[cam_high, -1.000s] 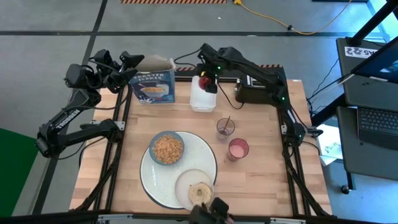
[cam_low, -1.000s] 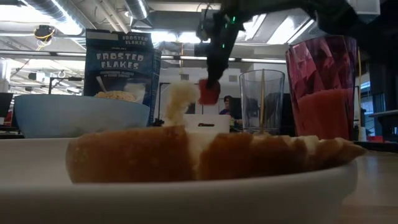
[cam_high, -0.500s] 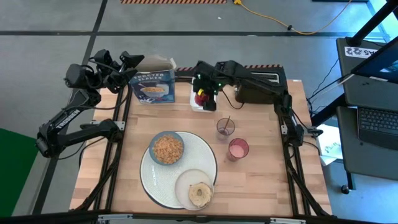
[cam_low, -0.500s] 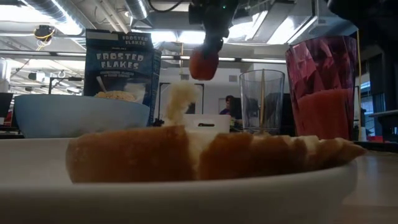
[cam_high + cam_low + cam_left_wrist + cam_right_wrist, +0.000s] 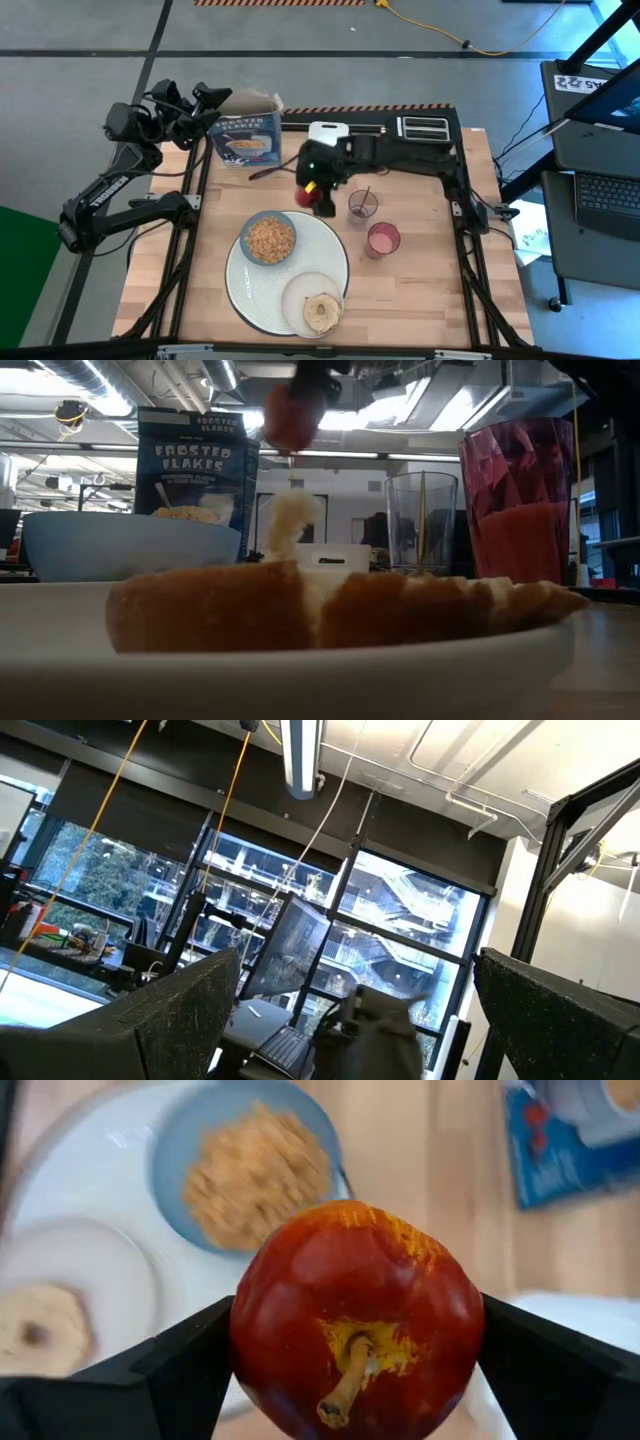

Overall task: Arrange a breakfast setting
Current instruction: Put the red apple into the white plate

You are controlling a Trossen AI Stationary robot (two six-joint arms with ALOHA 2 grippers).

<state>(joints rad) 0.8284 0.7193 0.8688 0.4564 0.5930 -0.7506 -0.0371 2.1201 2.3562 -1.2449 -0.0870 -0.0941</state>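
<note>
While the right end effector [image 5: 318, 192] clamps the apple [image 5: 357, 1316] above the surface [image 5: 420, 290], its fingers mostly hidden, left end effector [image 5: 215, 98] apart, idle by the box [image 5: 246, 135].

The right gripper [image 5: 320, 193] reaches out above the surface, its jaws clamped wide on the red apple [image 5: 357, 1316]. The left gripper [image 5: 215, 100] waits raised, jaws spread wide.

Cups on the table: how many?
2. A clear cup with a stick in it stands right of the big white plate; a pink cup stands beside it, nearer the table's front edge. None seems hidden.
</note>
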